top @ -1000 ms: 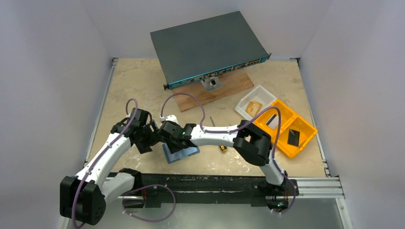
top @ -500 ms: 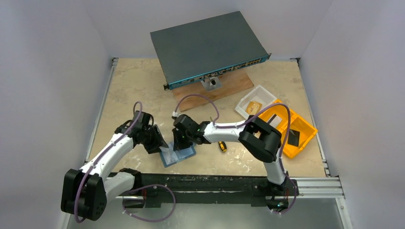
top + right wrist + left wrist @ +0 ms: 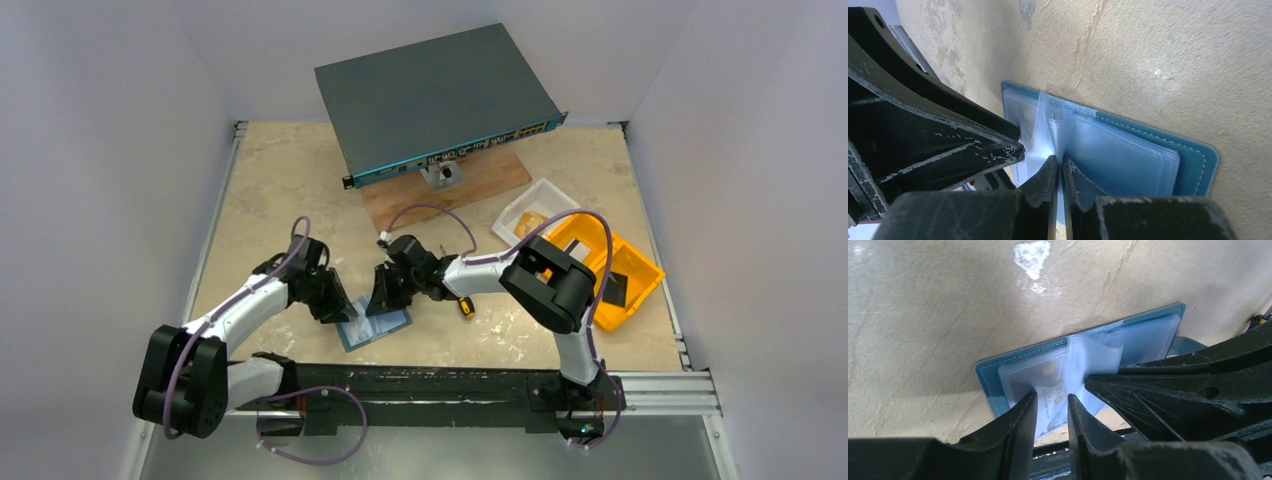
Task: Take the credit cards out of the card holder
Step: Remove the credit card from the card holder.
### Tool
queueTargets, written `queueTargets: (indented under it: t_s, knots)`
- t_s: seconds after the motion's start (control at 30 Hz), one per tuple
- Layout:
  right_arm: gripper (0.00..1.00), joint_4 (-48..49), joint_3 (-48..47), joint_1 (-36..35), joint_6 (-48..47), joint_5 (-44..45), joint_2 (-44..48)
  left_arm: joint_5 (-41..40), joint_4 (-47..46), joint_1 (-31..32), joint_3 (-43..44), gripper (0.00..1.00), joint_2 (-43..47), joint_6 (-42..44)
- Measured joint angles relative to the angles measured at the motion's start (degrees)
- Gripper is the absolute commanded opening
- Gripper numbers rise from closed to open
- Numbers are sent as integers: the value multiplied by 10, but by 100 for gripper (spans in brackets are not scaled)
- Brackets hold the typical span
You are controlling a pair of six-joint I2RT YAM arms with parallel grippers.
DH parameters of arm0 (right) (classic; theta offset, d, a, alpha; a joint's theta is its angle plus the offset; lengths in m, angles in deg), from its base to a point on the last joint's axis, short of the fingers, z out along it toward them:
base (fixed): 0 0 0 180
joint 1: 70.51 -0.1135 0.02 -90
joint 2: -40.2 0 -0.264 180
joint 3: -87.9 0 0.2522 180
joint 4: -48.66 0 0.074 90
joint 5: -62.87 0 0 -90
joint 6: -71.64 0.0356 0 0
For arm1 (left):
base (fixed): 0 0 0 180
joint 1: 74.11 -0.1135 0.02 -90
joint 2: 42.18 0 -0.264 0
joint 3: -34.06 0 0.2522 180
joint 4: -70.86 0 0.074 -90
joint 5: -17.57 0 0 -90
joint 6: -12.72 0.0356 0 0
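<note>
1. The card holder (image 3: pixel 372 326) lies open on the table (image 3: pixel 270 190), close to its near edge, between my two claws.
2. My right claw (image 3: pixel 1059 162) pinches a clear sleeve (image 3: pixel 1045 122) at the fold.
3. My left claw (image 3: pixel 1052 399) stands narrowly parted over a credit card (image 3: pixel 1045 377); I cannot tell if it grips.

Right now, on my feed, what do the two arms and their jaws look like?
Both the left arm and right arm have smooth white links between chunky black joint housings. A purple cable loops loosely along each. The jaws are matte black, flat-sided wedges tapering to blunt tips, their edges scuffed with pale scratches; one shows a small round hole.
</note>
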Motion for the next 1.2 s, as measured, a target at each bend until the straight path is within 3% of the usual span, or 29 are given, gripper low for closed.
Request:
queueTargets:
  t_s: [0.23, 0.5, 0.6, 0.8, 0.93, 1.2]
  knots:
    - [5, 10, 6, 3, 5, -13, 0, 14, -37, 24, -1, 26, -20, -7]
    - [9, 9, 6, 4, 4, -13, 0, 19, -60, 36, -2, 0, -40, -22]
    - [15, 8, 6, 4, 4, -13, 1, 15, -56, 36, -2, 0, -39, -26]
    - [37, -37, 1, 3, -5, 8, 25, 2, -18, 37, 12, 0, -11, -26]
    - [42, -66, -6, 3, -14, 25, 47, -3, 3, 38, 31, 0, 10, -20]
    - [42, -102, -15, 3, -18, 48, 104, -2, 31, 39, 52, 0, 18, -3]
